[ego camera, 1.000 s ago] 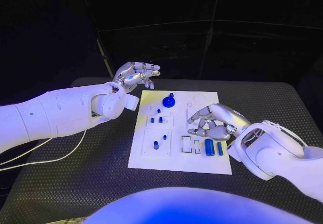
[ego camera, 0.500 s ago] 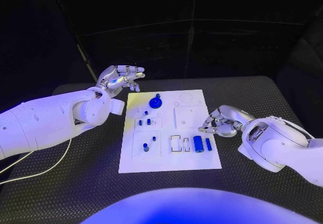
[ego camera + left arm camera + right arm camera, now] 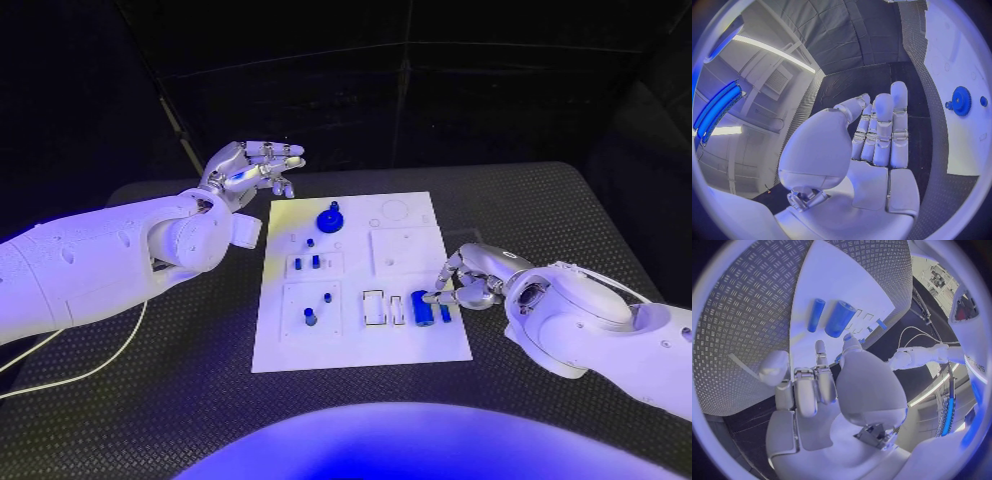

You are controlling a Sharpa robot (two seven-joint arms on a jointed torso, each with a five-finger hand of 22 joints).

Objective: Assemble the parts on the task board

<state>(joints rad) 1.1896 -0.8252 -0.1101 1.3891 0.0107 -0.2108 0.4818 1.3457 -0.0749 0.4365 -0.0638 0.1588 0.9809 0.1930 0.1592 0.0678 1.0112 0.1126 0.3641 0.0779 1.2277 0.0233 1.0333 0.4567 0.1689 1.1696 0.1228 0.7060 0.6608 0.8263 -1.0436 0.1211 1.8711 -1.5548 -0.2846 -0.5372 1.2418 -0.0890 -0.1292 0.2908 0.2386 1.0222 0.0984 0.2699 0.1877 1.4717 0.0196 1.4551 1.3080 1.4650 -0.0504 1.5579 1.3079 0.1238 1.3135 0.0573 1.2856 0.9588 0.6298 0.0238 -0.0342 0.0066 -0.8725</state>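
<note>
The white task board [image 3: 411, 338] lies mid-table. A blue gear [image 3: 330, 220] sits near its far edge, small blue pegs [image 3: 307, 263] stand in its left half, and a thick blue cylinder [image 3: 423, 307] lies with a thin blue pin [image 3: 444, 312] near its right edge. My right hand [image 3: 473, 276] hovers at the board's right edge, its fingertips just beside the cylinder [image 3: 839, 318] and pin [image 3: 816, 315], fingers apart, holding nothing. My left hand [image 3: 254, 164] is raised beyond the board's far left corner, fingers [image 3: 882, 130] stretched out and empty, with the gear [image 3: 961, 101] off to its side.
Black ridged table [image 3: 562, 210] surrounds the board on all sides. A white cable [image 3: 87, 370] trails over the table's left part under my left arm. Empty white slots [image 3: 384, 306] lie left of the cylinder.
My right hand has drawn back from over the board's middle to its right edge and sunk towards the blue cylinder. My left hand has kept its raised pose.
</note>
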